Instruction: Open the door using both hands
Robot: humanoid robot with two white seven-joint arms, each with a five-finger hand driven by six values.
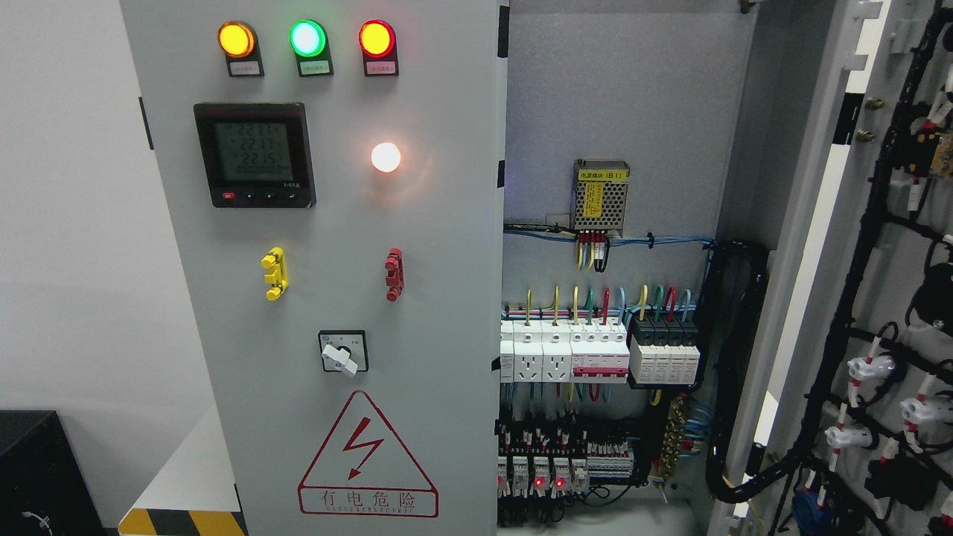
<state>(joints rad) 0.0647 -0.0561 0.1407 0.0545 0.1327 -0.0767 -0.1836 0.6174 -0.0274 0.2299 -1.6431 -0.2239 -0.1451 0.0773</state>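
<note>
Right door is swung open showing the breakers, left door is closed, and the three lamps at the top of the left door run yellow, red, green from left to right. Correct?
Not quite. In the head view the lamps run yellow, green, red. The rest holds: the right door stands open on the breakers, and the left door is closed.

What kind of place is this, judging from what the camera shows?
Probably an electrical room or an industrial training lab. An electrical cabinet stands with its right door open, showing circuit breakers and wiring. The closed left door carries indicator lamps and a high-voltage warning sign.
</note>
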